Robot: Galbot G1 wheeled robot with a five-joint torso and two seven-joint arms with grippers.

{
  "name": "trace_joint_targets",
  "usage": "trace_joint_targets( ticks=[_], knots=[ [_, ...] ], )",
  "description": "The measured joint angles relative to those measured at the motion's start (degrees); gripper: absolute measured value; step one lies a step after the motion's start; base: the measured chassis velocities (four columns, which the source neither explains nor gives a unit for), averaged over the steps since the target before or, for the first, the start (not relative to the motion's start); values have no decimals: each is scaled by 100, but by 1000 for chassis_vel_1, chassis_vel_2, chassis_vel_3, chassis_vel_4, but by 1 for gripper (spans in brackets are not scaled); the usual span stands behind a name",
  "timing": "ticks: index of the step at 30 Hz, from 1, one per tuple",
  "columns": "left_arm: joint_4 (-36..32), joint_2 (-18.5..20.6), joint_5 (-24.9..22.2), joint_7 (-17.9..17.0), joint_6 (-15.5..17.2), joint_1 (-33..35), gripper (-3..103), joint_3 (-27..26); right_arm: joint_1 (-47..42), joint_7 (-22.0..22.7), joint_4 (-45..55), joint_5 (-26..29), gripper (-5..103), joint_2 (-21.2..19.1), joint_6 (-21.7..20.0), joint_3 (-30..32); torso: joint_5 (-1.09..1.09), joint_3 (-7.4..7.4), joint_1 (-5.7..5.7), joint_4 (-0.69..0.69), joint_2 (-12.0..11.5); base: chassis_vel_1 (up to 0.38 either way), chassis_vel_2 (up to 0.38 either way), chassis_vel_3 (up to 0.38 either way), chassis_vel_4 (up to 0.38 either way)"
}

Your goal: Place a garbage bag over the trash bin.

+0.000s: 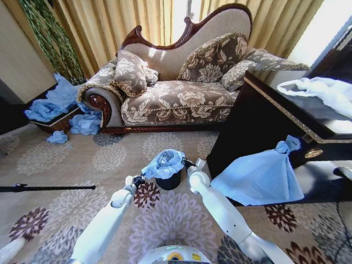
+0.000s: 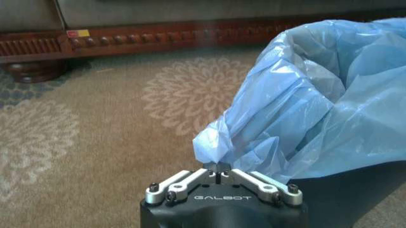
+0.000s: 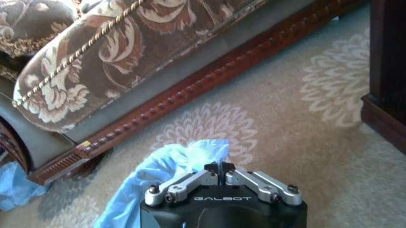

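The garbage bag [image 1: 164, 163] is being held spread over the mouth of the trash bin [image 1: 168, 181], which is standing on the patterned carpet [image 1: 110, 157] in front of the sofa [image 1: 176, 88]. The bag's opening is seen lying across the bin's top, with blue film already draped down part of the bin's near side while the lower black wall is left bare.

A pinch of the bag's edge is being clenched by the left gripper [image 2: 217, 172] just to the left of the bin, its fingertips closed tightly on a gathered corner of the film. On the bin's right side, another bunch of the same bag is being clamped by the right gripper [image 3: 219, 170], also with the tips pressed together. The film is thus being stretched between the two arms across the bin.

The step in hand is judged to be the pulling of the bag's rim outward and down over the bin's lip. It is judged that the next move calls for both held edges to be lowered evenly past the rim, with the thin plastic kept taut but not torn, and the light bin not tipped.

Beside the bin, to its right, a larger knotted blue bag [image 1: 261, 176] is lying against the dark cabinet [image 1: 258, 118].
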Motion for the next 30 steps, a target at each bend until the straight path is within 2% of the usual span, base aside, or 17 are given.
trace_joint_targets(
  ticks=[11,18,30],
  knots=[
    [-314,87,11,0,16,168,0,-65,-233,174,-1,-244,0,-144,-261,16,0,0,0,0,0,0,0,0,0],
    [-297,69,37,0,18,161,0,-41,-365,93,-88,-457,0,-218,-367,18,0,0,0,0,0,0,0,0,0],
    [-177,24,100,24,3,141,0,6,-501,-73,-378,-896,0,24,-280,73,1,0,0,3,0,0,0,0,0]
  ],
)
